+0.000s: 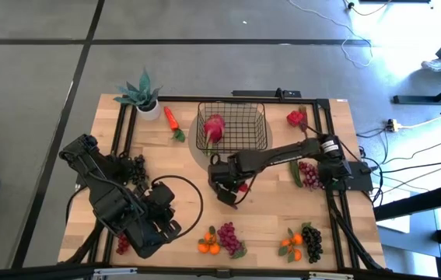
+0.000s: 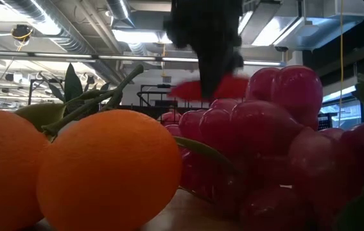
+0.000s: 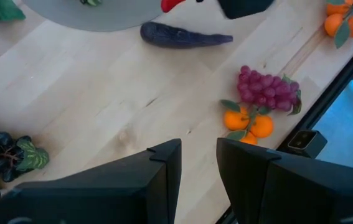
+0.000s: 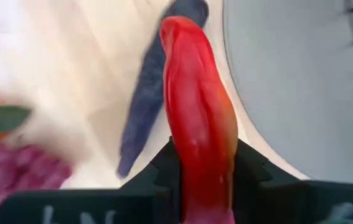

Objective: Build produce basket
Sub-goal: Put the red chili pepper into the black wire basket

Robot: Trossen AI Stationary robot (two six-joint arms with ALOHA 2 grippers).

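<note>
red pepper (image 4: 198, 118): long, pointing straight out from right gripper (image 4: 204, 177) | fingers pinching it | eggplant (image 4: 154, 87) beside, clear only by wrist | left fingers (image 3: 164, 163) narrow

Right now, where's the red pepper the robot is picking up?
The red pepper sits clamped in the right gripper mid-table, just front of the basket, beside the dark eggplant.

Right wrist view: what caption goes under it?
Right gripper clamps a red pepper above a dark eggplant.
</note>
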